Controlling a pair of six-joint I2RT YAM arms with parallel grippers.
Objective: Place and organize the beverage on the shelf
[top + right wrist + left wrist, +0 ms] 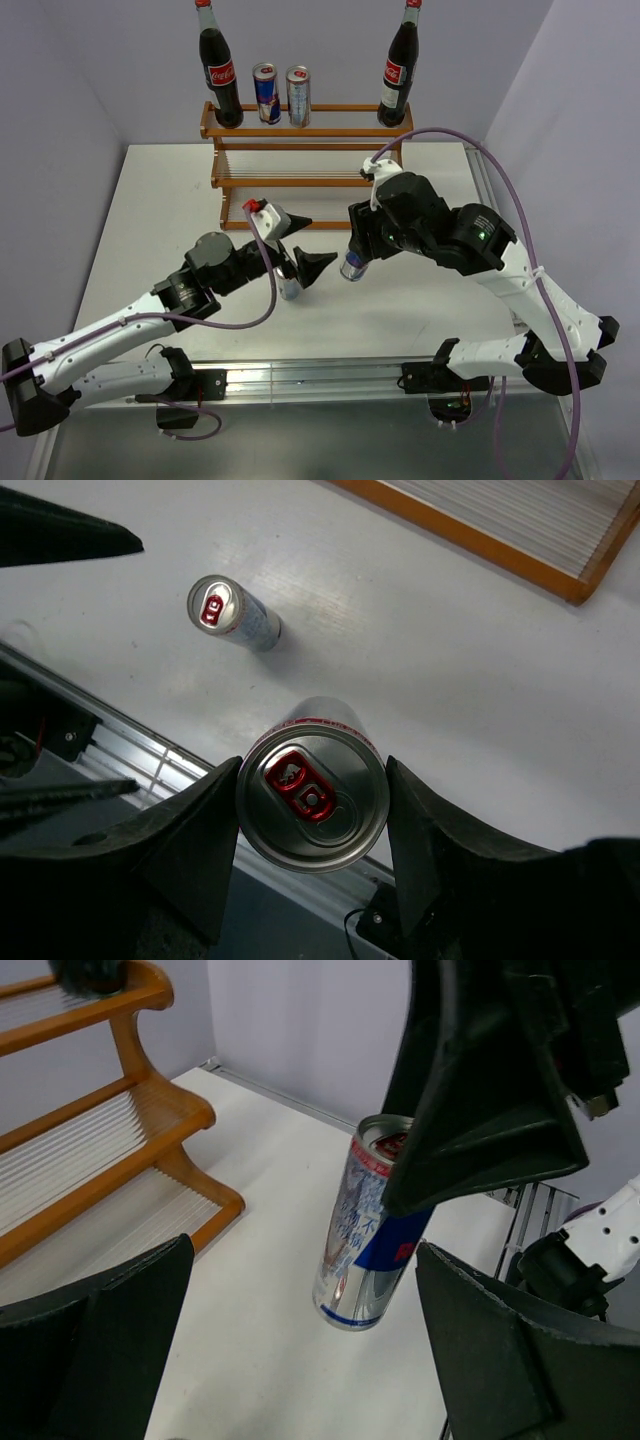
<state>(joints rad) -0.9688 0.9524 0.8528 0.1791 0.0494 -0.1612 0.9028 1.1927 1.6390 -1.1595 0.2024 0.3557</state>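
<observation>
The shelf (300, 131) stands at the back; it also shows in the left wrist view (100, 1160) and the right wrist view (470, 535). Two cola bottles (219, 70) (398, 70) stand at the ends of its top tier, with two cans (266, 93) (298, 95) between them. My right gripper (357, 252) is shut on a blue-and-silver can (312, 798), gripped near its top and held tilted above the table (372, 1230). My left gripper (322, 240) is open and empty, facing that can. Another can (290, 287) stands on the table just below the left fingers; it also shows in the right wrist view (232, 610).
The white table (150, 220) ends at a metal rail (330, 372) along the near edge. Purple cables (480, 150) loop over both arms. Grey walls close in behind and beside the shelf.
</observation>
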